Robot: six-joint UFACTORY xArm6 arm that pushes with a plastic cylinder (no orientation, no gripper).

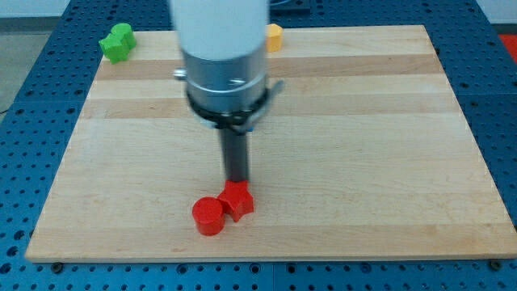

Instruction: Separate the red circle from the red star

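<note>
The red circle [208,216] lies near the view's bottom edge of the wooden board [363,162]. The red star [238,200] touches it on its upper right. My tip [237,181] stands just above the red star, at or against its top edge. The red circle is a little to the lower left of my tip.
A green block [117,43] sits at the board's top left corner. A yellow block [275,37] sits at the top edge, partly hidden by the arm's white and grey body [224,65]. A blue perforated table surrounds the board.
</note>
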